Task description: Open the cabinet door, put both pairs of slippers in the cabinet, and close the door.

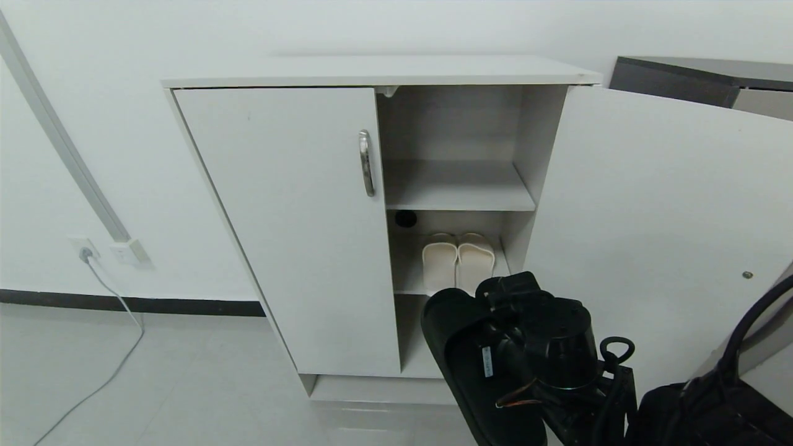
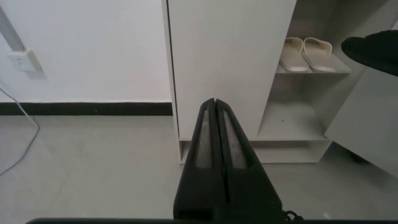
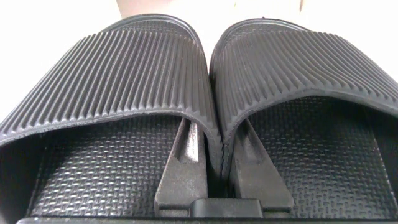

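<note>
The black slippers [image 1: 471,359] hang just in front of the cabinet [image 1: 372,71], low at its open side, toes toward the opening. The right gripper [image 3: 213,134] has one finger inside each slipper and is clamped on the two inner walls pressed together, so the pair rides as one piece. The white slippers [image 1: 458,260] already sit side by side on the cabinet's middle shelf [image 1: 409,272]. Judging by the height you hold at, the bottom shelf [image 2: 292,121] is the free spot. Go in straight and low, toes first, and keep off the edge of the closed left door [image 1: 285,217] and the open right door [image 1: 650,204]. Set the soles flat before you let go, deep enough that the heels clear the door's swing. Don't bump the middle shelf from below. The left gripper [image 2: 215,143] is pressed closed on nothing, low and well out in front of the cabinet's closed door; leave it there. Hard to see: the black pair's heels are cut off at the head view's lower edge, the right fingertips are buried under the straps, and the slippers and arm cover part of the bottom compartment. You cannot tell what the dark round spot [image 1: 406,218] at the cabinet's back is.
</note>
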`<state>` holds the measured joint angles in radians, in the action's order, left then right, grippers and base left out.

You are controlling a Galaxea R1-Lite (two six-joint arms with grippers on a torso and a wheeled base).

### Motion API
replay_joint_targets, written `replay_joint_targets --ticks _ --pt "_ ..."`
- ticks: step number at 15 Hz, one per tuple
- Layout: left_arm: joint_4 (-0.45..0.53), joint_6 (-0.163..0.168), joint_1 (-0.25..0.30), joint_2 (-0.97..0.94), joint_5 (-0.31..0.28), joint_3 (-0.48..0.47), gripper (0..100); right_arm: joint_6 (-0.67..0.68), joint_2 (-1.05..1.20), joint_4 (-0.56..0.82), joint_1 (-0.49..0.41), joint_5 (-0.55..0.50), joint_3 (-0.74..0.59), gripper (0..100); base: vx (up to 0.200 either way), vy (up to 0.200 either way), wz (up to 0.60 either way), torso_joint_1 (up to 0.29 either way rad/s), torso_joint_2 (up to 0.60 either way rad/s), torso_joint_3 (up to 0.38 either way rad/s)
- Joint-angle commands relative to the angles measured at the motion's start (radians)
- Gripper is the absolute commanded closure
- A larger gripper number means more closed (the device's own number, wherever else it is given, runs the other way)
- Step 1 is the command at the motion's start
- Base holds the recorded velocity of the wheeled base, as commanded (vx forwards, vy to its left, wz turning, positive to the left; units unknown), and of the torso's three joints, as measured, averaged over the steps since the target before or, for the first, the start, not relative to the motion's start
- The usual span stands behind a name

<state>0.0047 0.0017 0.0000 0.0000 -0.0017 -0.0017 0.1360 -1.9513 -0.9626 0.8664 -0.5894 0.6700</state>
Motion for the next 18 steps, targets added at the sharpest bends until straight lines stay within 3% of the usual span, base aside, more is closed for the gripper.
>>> replay_joint_targets --ticks 1,13,16,18 --pt "0.0 0.0 0.0 0.002 0.0 0.0 100 0.001 0.0 -0.001 0.002 0.0 -0.001 100 0.0 0.0 0.0 -0.002 0.11 0.119" --pt "0.0 0.0 0.0 0.002 0.0 0.0 100 -0.022 -0.051 -0.088 0.01 0.01 -0.006 100 0.0 0.0 -0.1 0.0 0.01 0.003" --pt "0.0 0.0 0.0 0.002 0.0 0.0 100 -0.033 -0.089 -0.102 0.029 -0.001 0.088 100 0.0 0.0 0.0 0.0 0.0 0.0" --pt "0.0 0.0 0.0 0.002 0.0 0.0 100 -0.027 -0.089 0.005 0.039 -0.012 0.194 100 0.0 0.0 0.0 0.0 0.0 0.0"
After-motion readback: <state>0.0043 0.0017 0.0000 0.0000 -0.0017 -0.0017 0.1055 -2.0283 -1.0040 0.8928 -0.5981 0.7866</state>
